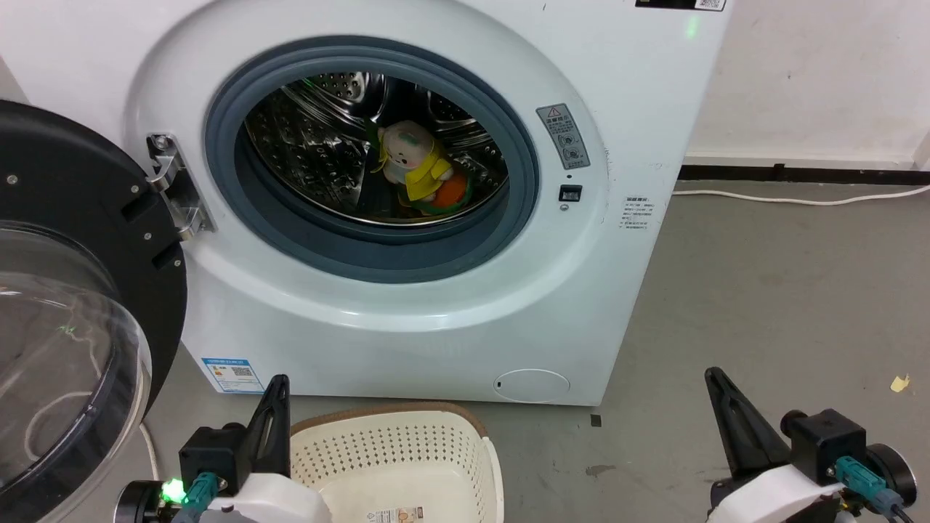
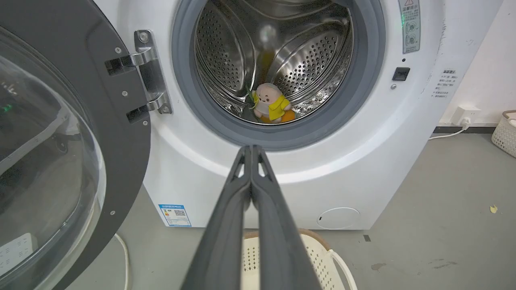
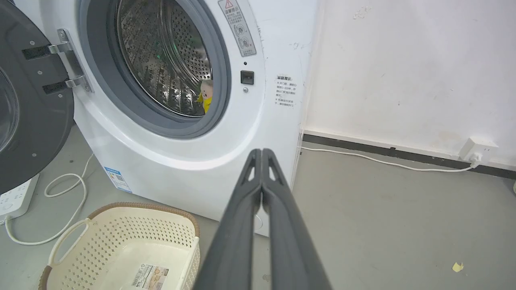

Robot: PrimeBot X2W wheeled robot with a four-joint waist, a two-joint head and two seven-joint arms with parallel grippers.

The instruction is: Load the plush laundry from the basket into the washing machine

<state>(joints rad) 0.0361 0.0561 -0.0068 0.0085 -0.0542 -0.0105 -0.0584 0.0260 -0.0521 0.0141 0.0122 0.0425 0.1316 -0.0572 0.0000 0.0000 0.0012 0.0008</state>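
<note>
The small stuffed doll with a cream-pink head, yellow top and orange bottom (image 1: 419, 173) lies inside the shiny steel drum (image 1: 320, 152) of the large white front-loading washing machine (image 1: 436, 349). The machine's black-framed round glass door (image 1: 80, 240) stands open. The left claw (image 2: 251, 150) and right claw (image 3: 262, 153) are outside the machine, well apart from the doll. Each has its fingers pressed together on nothing. The cream-white perforated plastic basket (image 1: 396, 447) sits on the grey floor (image 1: 763, 290) below the opening, just beside the left claw.
</note>
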